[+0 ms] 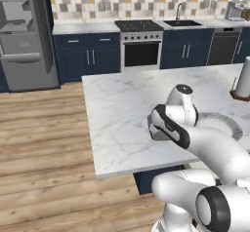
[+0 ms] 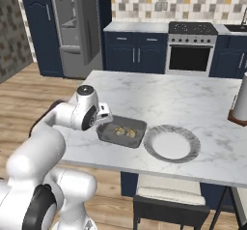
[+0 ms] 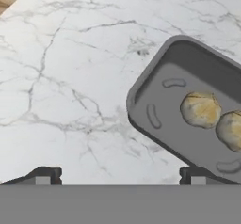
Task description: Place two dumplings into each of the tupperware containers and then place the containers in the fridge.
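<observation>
One dark grey tupperware container [image 2: 126, 121] sits on the marble island near its front edge, with two tan dumplings [image 2: 119, 130] [image 2: 130, 133] side by side inside. In the hand view the same container [image 3: 141, 92] lies to the right, and its dumplings [image 3: 200, 109] [image 3: 230, 130] rest around its middle. My gripper [image 3: 120, 176] hovers open over bare marble just left of the container, its jaws wide apart with nothing between them. The fridge [image 1: 24, 41] [image 2: 72, 26] stands at the far left with its door open, showing grey shelves.
A round pale grey plate [image 2: 172, 143] [image 1: 229, 124] lies empty right of the container. A paper towel roll [image 2: 240, 101] [image 1: 242, 80] stands at the island's right edge. A stool [image 2: 169, 200] is tucked under the front edge. The oven [image 1: 141, 50] and navy cabinets line the back wall.
</observation>
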